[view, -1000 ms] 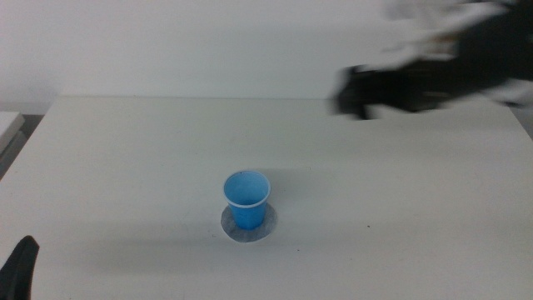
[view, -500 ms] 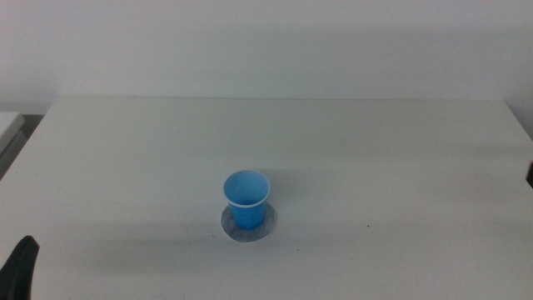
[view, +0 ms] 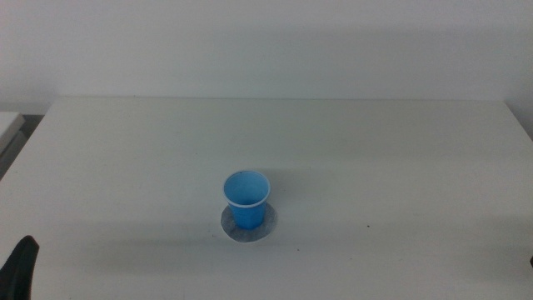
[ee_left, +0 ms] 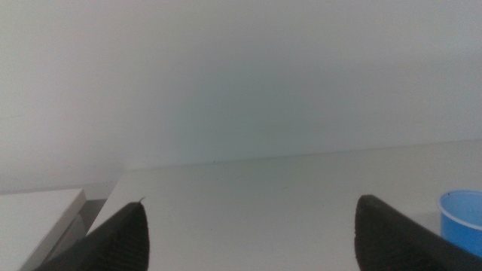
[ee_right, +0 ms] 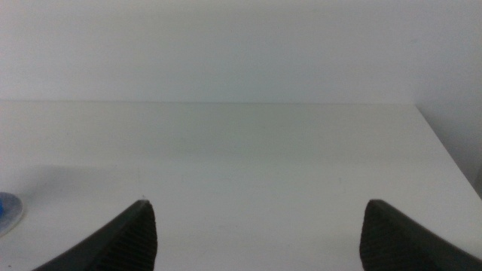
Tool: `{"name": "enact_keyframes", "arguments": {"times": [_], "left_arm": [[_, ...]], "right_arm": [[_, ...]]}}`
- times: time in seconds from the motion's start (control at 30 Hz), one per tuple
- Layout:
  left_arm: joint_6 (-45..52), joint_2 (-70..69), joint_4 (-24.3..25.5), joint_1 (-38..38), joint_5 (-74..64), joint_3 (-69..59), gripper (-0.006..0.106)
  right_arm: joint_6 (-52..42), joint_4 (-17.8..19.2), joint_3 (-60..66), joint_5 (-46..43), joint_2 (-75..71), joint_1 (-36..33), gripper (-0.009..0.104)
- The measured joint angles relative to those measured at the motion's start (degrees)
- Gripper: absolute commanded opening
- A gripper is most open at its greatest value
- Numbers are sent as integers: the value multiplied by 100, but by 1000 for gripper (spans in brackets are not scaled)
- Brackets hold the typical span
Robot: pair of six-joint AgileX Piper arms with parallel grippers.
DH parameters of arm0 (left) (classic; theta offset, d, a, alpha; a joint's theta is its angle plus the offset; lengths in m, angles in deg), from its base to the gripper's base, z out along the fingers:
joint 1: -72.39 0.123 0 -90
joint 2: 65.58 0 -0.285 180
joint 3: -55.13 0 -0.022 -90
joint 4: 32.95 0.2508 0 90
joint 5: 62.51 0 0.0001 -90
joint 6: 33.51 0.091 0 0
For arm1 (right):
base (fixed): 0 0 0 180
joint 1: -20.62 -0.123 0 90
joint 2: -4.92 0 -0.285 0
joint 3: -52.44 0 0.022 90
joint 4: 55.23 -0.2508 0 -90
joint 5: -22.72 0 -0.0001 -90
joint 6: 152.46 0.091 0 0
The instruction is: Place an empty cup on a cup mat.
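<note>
The blue cup (view: 246, 200) stands upright on the round grey cup mat (view: 248, 230), near the middle of the table in the middle view. Nothing shows inside it. My left gripper (view: 21, 268) rests at the bottom left corner, far from the cup. In the left wrist view the left gripper (ee_left: 252, 203) has its jaws wide apart with nothing between them, and the cup (ee_left: 464, 220) sits off to one side. The right gripper (ee_right: 257, 203) is also open and empty in the right wrist view. A blue sliver of the cup (ee_right: 5, 209) shows at that picture's edge.
The white table (view: 375, 158) ends at a pale wall at the back. A lighter surface (view: 8, 125) adjoins the table's far left corner, with a dark gap between them.
The right arm, blurred over the table's far right a second ago, has pulled back out of the middle view. The cup, the mat and the left gripper have not moved.
</note>
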Motion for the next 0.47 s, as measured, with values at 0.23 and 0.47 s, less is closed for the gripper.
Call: {"name": "enact_keyframes", "arguments": {"times": [0.23,0.47], "left_arm": [[0,0,0,0,0,0,94],[0,0,0,0,0,0,94]], "right_arm": [[0,0,149,126,-857,0,93],[0,0,149,21,-906,0,93]]}}
